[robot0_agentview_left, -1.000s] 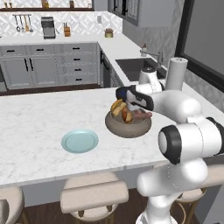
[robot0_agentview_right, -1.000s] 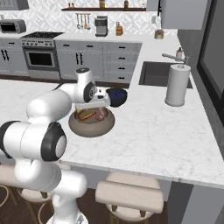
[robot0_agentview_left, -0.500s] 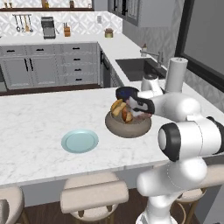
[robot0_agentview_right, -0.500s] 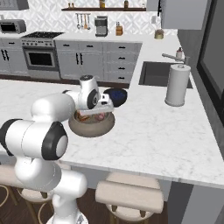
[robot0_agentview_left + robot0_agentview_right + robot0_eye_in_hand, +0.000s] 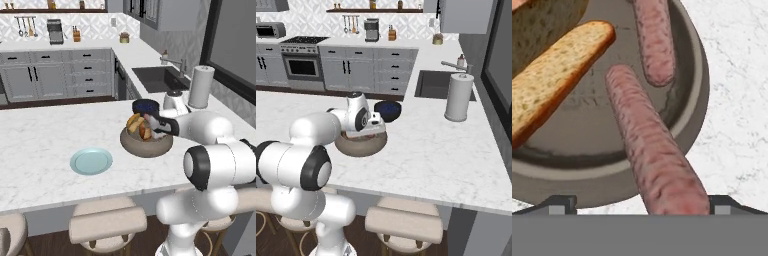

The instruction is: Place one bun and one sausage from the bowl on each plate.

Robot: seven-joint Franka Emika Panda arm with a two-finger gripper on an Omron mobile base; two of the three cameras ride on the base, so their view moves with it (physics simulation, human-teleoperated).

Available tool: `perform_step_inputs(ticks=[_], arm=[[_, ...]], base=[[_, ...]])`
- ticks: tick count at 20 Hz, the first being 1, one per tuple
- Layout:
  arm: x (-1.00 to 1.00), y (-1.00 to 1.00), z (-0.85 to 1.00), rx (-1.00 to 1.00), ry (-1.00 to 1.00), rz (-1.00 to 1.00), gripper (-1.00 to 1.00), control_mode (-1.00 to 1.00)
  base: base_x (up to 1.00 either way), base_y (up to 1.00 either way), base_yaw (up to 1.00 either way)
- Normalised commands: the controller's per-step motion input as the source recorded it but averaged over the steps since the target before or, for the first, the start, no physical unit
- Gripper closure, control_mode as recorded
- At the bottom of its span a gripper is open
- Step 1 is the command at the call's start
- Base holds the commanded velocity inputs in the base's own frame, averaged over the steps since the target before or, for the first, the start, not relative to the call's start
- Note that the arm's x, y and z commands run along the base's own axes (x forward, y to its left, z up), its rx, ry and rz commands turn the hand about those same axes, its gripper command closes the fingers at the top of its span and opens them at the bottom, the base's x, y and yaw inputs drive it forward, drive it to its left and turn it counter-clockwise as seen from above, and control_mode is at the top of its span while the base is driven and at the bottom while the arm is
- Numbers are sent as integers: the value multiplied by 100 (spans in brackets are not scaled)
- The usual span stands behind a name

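The brown-grey speckled bowl (image 5: pixel 150 146) (image 5: pixel 360 146) (image 5: pixel 587 170) stands mid-counter. It holds two buns (image 5: pixel 135 123) (image 5: pixel 557 85) and two pink sausages. My gripper (image 5: pixel 151 126) (image 5: pixel 644 205) is down inside the bowl and open. The nearer sausage (image 5: pixel 652 150) runs between its fingertips (image 5: pixel 562 203) up against the right one, with a wide gap only on the left. A second sausage (image 5: pixel 656 40) lies farther in, by the bowl's wall. The pale blue plate (image 5: pixel 91 161) sits bare on the counter to the left of the bowl.
A small dark blue bowl (image 5: pixel 145 105) (image 5: pixel 388 110) stands just behind the big bowl. A paper towel roll (image 5: pixel 200 86) (image 5: pixel 458 97) is at the right beside the sink (image 5: pixel 157 77). Stools (image 5: pixel 107 225) line the counter's near edge.
The hand has come down and slightly right, from above the bowl into it, over the nearer sausage. Its jaws have stayed open.
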Motion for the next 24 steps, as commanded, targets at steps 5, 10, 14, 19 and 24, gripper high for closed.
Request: perform_step_inputs(ticks=[5,10,14,19,24], arm=[[32,0,-2,1,0,3,-100,-100],[25,0,-2,1,0,2,-100,-100],[-1,0,-19,0,0,0,100,-100],[-37,0,5,0,-3,0,100,-100],[-68,2,70,3,-5,0,100,-100]], base=[[0,0,0],[0,0,0],[0,0,0],[0,0,0],[0,0,0]])
